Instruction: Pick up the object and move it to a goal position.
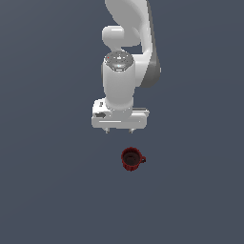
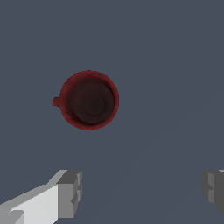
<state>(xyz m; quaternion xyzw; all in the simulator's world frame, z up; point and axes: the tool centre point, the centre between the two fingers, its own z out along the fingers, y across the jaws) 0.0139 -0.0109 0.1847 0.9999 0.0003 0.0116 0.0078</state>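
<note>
In the exterior view the small dark red mug [image 1: 132, 158] sits upright on the flat grey bench [image 1: 47, 190], just below the centre of the frame, with its dark inside facing up and its little side handle pointing toward the exterior view's right. Beyond it, in the middle of the frame, the white gripper [image 1: 118, 129] hangs above the bench, clear of the mug and offset a little toward the exterior view's left; only the two short finger stubs show beneath its broad body, and they are spread apart, well in from its outer ends. Farther back, the white arm [image 1: 126, 28] rises to the top edge of the frame. In the wrist view the mug [image 2: 89, 100] appears from straight above, in the upper left-centre of the picture, its round rim whole and its handle a small nub on one side. The grey fingertips [image 2: 70, 192] show at the lower corners of that picture, so the jaws stand wide apart with nothing between them, and the mug lies outside the gap, untouched.
</note>
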